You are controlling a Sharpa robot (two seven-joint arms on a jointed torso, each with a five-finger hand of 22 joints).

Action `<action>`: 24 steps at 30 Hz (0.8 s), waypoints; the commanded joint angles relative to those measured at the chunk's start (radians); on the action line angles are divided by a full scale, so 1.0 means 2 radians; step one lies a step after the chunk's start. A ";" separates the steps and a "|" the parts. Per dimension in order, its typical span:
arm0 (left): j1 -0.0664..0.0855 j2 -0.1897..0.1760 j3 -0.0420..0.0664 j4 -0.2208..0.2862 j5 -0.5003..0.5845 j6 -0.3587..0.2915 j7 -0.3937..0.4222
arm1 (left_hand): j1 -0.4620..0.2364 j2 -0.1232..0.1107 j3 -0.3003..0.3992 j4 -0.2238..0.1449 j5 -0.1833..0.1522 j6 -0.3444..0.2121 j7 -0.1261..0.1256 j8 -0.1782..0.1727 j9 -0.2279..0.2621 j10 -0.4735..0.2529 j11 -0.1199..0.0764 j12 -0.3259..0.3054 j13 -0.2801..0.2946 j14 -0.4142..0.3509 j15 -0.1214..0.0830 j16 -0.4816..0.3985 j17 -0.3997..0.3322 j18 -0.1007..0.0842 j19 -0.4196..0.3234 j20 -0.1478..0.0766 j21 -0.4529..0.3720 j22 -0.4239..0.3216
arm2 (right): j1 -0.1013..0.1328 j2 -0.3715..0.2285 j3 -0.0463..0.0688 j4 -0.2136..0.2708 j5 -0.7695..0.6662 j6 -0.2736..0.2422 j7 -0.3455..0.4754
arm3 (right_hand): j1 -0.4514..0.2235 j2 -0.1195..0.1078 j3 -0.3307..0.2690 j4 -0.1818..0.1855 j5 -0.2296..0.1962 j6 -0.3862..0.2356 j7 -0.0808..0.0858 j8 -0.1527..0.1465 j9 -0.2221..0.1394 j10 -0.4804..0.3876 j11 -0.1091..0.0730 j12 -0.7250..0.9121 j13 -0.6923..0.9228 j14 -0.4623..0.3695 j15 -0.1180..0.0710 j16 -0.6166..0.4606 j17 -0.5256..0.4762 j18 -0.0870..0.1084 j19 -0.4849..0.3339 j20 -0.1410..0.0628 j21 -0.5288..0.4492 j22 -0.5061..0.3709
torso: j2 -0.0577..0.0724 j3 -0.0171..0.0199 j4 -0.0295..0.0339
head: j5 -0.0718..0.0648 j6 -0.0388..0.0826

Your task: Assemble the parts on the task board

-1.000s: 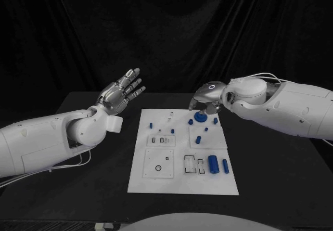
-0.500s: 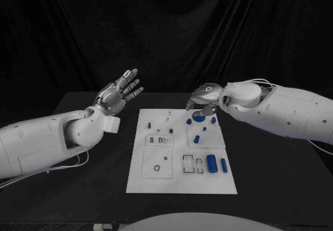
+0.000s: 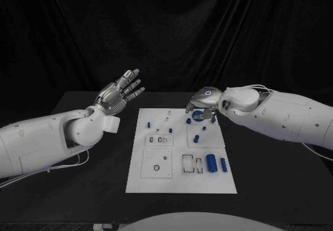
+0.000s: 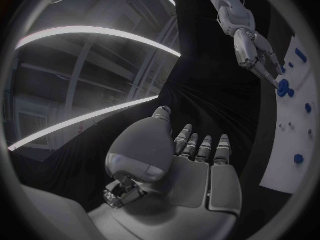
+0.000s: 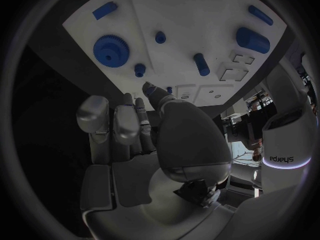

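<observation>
Task board (image 3: 182,185) has a blue gear (image 3: 198,115) at its far right. Right hand (image 3: 204,100), fingers apart and empty, should come down slowly over it.

Setting — robotics lab or test cell, staged for bench trials. Evidence: black table (image 3: 83,159) backed by black curtain (image 3: 166,43) closing off the far side; white task board (image 3: 182,185) laid flat at the table's centre, carrying small blue parts (image 3: 211,162) and cut-out recesses — a purpose-made test fixture. Left wrist view: exposed ceiling beams with long strip lights (image 4: 100,33), an industrial hall overhead.
</observation>
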 commanded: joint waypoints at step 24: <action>0.000 -0.001 0.000 -0.006 0.002 0.020 0.002 | 0.006 0.000 0.005 0.000 0.002 0.006 0.002 0.004 0.001 0.000 0.005 0.004 0.001 0.001 0.004 0.004 0.001 0.006 0.000 0.006 0.003 0.001 | -0.029 0.031 0.000 -0.052 -0.006 -0.012 0.012 | 0.022 0.002 0.023 -0.002 0.041 0.004 0.018 -0.008 -0.001 0.006 0.008 -0.025 0.001 0.011 0.004 0.004 -0.006 -0.011 -0.005 0.003 0.007 0.015 | -0.001 0.0001 0.0000 | 0.001 -0.006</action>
